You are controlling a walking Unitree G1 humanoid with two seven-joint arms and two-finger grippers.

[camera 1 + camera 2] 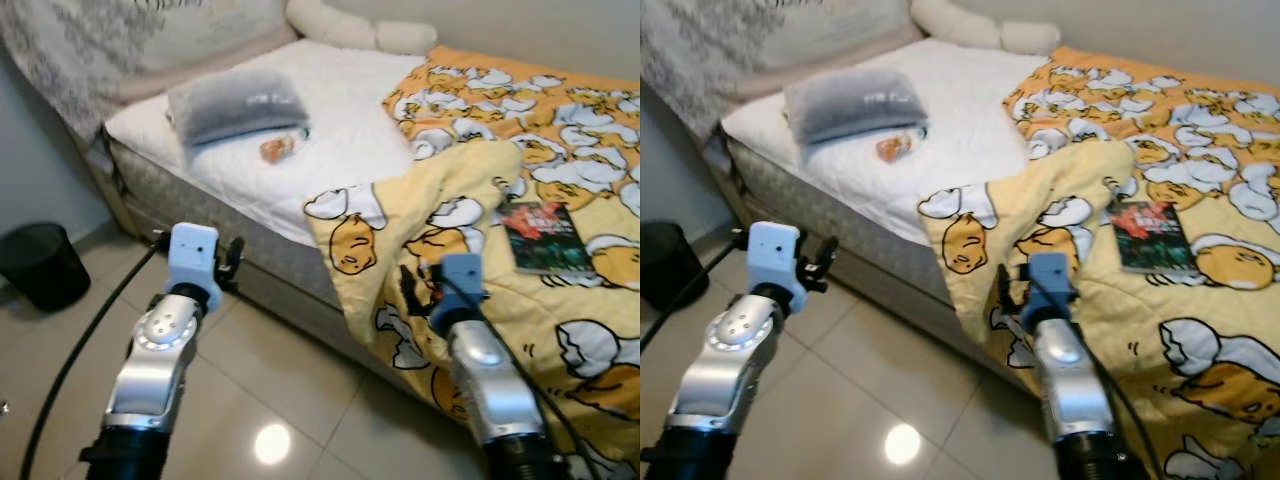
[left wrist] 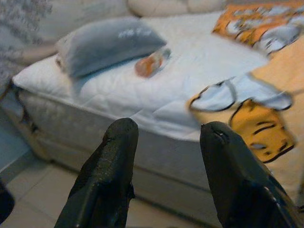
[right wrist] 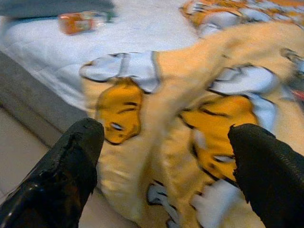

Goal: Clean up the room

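- Bottle, small, clear plastic with an orange label (image 1: 277,148): lies on its side on the white quilted mattress (image 1: 345,150), just beside the grey rectangular pillow (image 1: 235,103) and near the mattress's head end; long axis runs roughly across the bed, cap end pointing away from the pillow toward the blanket side.
- Label wraps most of the body; cap end looks pale, detail too blurred to read.
- Yellow blanket printed with white-and-yellow egg cartoon figures (image 1: 520,200): covers the foot half of the bed, one folded corner hanging over the near edge.
- Dark-covered book (image 1: 542,238): flat on the blanket, well apart from the bottle.
- Black waste bin (image 1: 40,263): on the tiled floor (image 1: 270,390), beyond the bed's head corner.
- Left gripper (image 2: 164,142): fingers apart, held over the floor before the bed's near edge.
- Right gripper (image 3: 166,147): fingers wide apart, facing the hanging blanket corner.
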